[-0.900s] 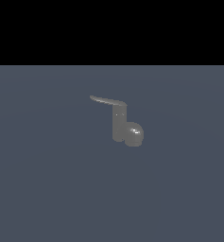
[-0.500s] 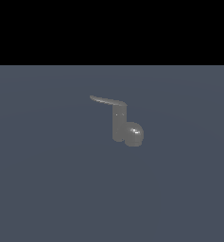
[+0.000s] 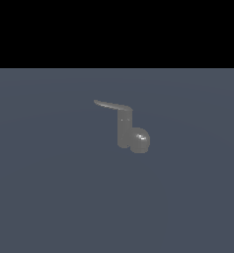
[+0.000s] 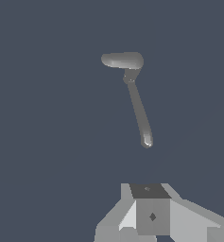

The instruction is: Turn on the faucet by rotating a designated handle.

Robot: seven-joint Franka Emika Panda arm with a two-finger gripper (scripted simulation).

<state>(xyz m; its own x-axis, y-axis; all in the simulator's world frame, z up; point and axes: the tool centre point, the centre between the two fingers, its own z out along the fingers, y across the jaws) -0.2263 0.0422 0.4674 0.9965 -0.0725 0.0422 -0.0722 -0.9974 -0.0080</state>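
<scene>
The faucet is a dull grey upright post with a glossy rounded bulb at its base, standing on the grey-blue floor. The handle is a thin flat lever that projects from the post's top toward the exterior view's left. In the wrist view I look down on the faucet and its handle, whose tip points toward my gripper. The gripper is apart from the handle tip, holds nothing, and its fingers look pressed together. The arm and gripper do not show in the exterior view.
A flat grey-blue floor spreads all around the faucet. A black band fills the top of the exterior view.
</scene>
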